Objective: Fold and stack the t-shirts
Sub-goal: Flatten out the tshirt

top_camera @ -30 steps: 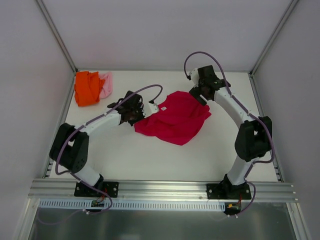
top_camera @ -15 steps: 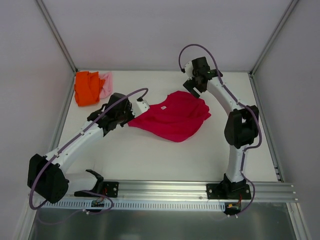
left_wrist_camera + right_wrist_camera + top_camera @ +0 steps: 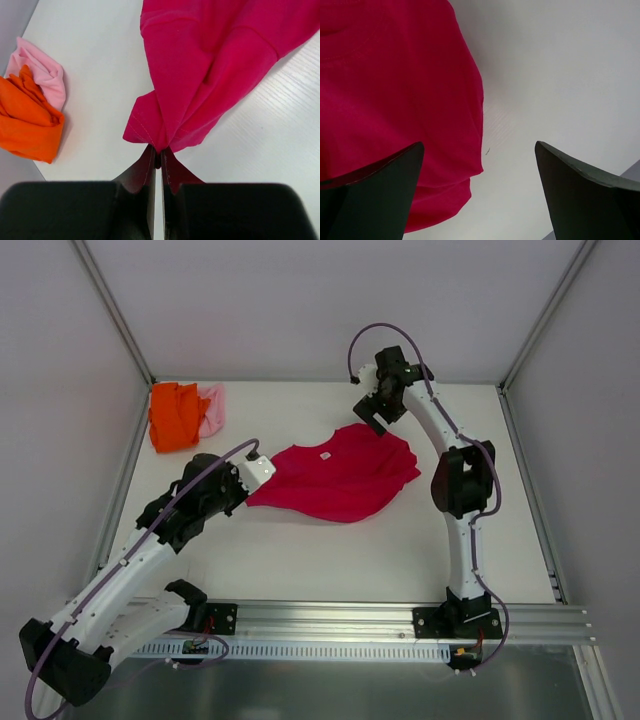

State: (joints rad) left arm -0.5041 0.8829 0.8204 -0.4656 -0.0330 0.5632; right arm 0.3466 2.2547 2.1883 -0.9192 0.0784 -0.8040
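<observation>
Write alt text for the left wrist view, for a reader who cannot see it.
The left gripper is shut on a bunched edge of the crimson-red t-shirt, which spreads away across the white table. To the left lies a crumpled orange t-shirt with a pale pink t-shirt against it.

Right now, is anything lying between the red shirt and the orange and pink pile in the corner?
Nothing visible. Only bare table separates the red shirt, pinched at its edge by the left fingers, from the orange shirt and pink shirt.
</observation>
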